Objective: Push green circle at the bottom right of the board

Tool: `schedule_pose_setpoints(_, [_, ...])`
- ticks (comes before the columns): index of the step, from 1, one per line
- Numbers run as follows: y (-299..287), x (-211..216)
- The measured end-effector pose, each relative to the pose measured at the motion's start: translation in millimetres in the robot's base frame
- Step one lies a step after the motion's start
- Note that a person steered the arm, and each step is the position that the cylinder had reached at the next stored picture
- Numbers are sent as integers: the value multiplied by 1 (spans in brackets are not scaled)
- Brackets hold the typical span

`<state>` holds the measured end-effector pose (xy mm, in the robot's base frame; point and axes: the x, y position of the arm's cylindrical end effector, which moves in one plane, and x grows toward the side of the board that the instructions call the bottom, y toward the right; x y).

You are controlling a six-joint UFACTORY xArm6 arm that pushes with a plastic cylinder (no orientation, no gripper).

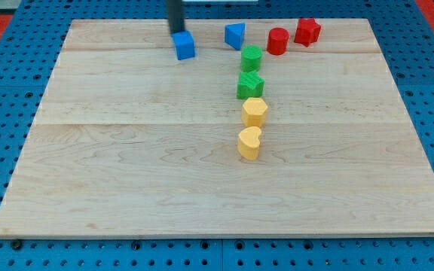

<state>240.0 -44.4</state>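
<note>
The green circle [251,58] stands on the wooden board [126,173] at the upper middle, right of centre. A green star block [250,85] sits just below it. My tip [177,31] is at the view's top, touching the top edge of a blue cube [184,46]. The tip is well to the left of the green circle, about a hundred pixels away.
A blue wedge-like block [235,35] lies between the cube and the green circle. A red cylinder [277,41] and a red star-like block [307,31] sit at the upper right. A yellow hexagon [254,111] and a yellow heart [249,143] line up below the green star.
</note>
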Motion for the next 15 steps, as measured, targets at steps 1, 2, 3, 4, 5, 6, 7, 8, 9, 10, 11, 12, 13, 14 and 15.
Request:
schedule_pose_setpoints(1, [44,25])
schedule_pose_setpoints(2, [12,38])
schedule_pose_setpoints(3, [50,39])
schedule_pose_setpoints(4, [89,42])
schedule_pose_setpoints(5, [115,74])
schedule_pose_setpoints(6, [143,107])
schedule_pose_setpoints(7, [180,112])
schedule_pose_setpoints(8, [189,129])
schedule_pose_setpoints(9, [189,155])
schedule_pose_setpoints(10, [194,162])
schedule_pose_setpoints(11, [200,212])
schedule_pose_setpoints(12, [203,252])
schedule_pose_setpoints(13, [191,212])
schedule_pose_setpoints(14, [193,185])
schedule_pose_setpoints(15, [238,188])
